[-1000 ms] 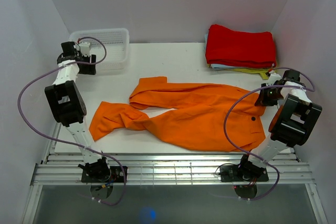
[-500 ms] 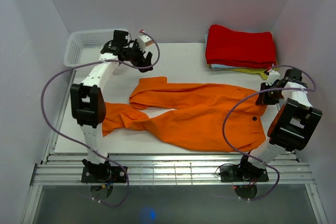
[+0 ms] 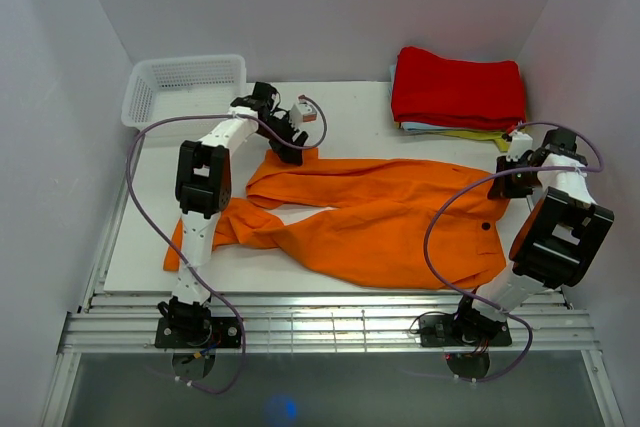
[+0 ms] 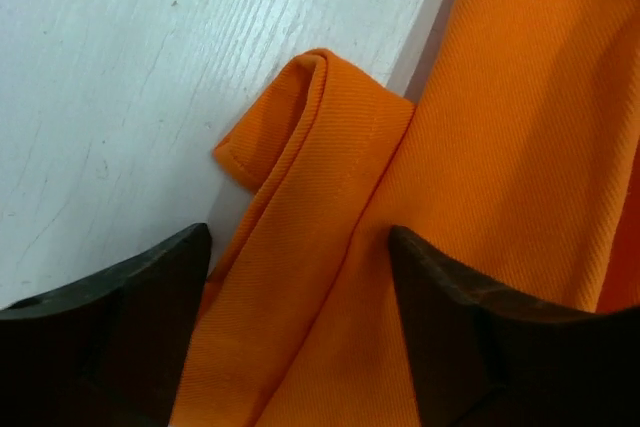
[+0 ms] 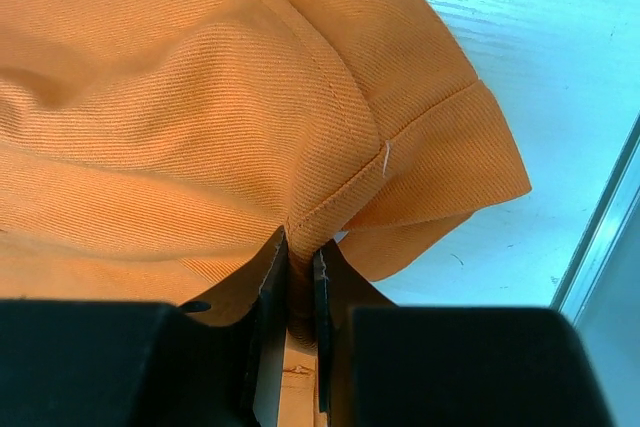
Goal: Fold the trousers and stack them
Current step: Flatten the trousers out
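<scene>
I am seeing the left jaws standing wide open, one dark finger (image 4: 120, 297) on either side of a folded hem of the trousers (image 4: 500, 147), holding nothing; I cannot tell whether the tips are touching the cloth. The right jaws are pressing almost together and pinching a raised fold of the trousers (image 5: 150, 97) next to a stitched seam, with a hemmed corner of the cloth sticking out just beyond them over the pale worktop (image 5: 560, 67). From the overhead camera, the left arm (image 3: 205, 177) is reaching across from the left side to the end of the far trouser leg, a little in from the worktop's far edge, while the right arm (image 3: 560, 227) is bending in at the right edge, over the waist end. The trousers (image 3: 380, 217) are lying flat across the middle of the worktop (image 3: 350, 107), waist toward the right edge with the small dark button (image 3: 482, 227) showing, and both legs are running leftward, the nearer one ending close to the near-left corner. A white basket (image 3: 190, 59) is sitting at the far-left corner, well apart from the cloth, and a red folded cloth (image 3: 458, 87) is resting on paler folded pieces at the far-right corner.
</scene>
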You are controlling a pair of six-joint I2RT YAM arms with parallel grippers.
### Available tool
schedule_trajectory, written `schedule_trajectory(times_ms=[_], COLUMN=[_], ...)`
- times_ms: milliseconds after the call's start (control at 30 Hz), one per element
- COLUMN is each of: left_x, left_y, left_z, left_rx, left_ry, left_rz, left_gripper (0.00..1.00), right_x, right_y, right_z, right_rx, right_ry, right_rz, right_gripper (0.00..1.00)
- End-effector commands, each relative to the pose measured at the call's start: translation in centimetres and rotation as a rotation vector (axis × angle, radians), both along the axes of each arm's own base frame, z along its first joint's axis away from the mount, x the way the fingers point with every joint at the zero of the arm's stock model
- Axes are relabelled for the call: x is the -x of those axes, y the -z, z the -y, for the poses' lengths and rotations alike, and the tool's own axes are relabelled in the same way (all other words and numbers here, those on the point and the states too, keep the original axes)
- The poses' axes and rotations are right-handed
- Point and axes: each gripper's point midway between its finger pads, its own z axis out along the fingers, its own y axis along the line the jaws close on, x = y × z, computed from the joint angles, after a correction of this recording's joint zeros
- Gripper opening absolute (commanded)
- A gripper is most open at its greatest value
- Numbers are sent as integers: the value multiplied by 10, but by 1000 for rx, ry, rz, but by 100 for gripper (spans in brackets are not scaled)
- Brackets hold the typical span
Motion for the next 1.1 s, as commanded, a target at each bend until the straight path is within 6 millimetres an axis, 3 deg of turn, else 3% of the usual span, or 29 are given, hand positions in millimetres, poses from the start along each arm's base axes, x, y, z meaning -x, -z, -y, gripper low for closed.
schedule_trajectory(times_ms=[0, 67, 100, 167, 200, 233, 333, 367, 400, 467, 500, 567, 600, 667, 733, 933, 1033, 1067], left_x=[22, 21, 23, 13, 16, 6, 7, 10, 14, 26, 38, 52, 62, 75, 88, 114, 121, 127], left_y=[-2, -2, 1, -26, -25, -58, -91, -131, -146, -158, -189, -189, -208, -203, -207, -179, -177, -174], left_z=[0, -3, -9, -13, -23, -27, -60, -78, -90, -133, -149, -194, -211, -249, -260, -302, -341, -364], left_rx=[-14, -27, -55, -47, -82, -71, -95, -48, -30, -38, -1, -30, -9, -53, -41, -79, -59, -42], left_ry=[52, 34, 13, -50, -95, -143, -347, -453, -508, -657, -739, -891, -970, -1127, -1222, -1447, -1617, -1705], left_rz=[-30, -28, -29, 44, 47, 135, 163, 197, 205, 210, 258, 273, 314, 324, 316, 243, 230, 207], left_gripper=[74, 50, 27, 0, 0, 0, 0, 0, 0, 0, 0, 0, 0, 0, 0, 0, 0, 0], right_x=[-13, -14, -15, -16, -18, -18, -21, -21, -22, -23, -24, -26, -26, -28, -31, -37, -37, -37], right_y=[-17, -19, -21, -23, -25, -25, -31, -32, -36, -39, -41, -42, -43, -45, -50, -57, -58, -58], right_z=[4, 6, 8, 11, 13, 15, 23, 26, 28, 30, 31, 32, 32, 31, 33, 38, 47, 50], right_rx=[16, 26, 34, 54, 68, 79, 120, 133, 144, 158, 164, 168, 168, 166, 169, 190, 227, 241], right_ry=[-22, -21, -20, -22, -22, -20, -17, -22, -23, -27, -32, -37, -40, -42, -35, -21, -9, -8], right_rz=[50, 56, 63, 70, 81, 82, 100, 105, 118, 128, 136, 144, 149, 157, 170, 187, 189, 188], right_gripper=[8, 8, 8, 8, 8, 8, 8, 8, 8, 8, 8, 8, 8, 8, 8, 8, 8, 8])
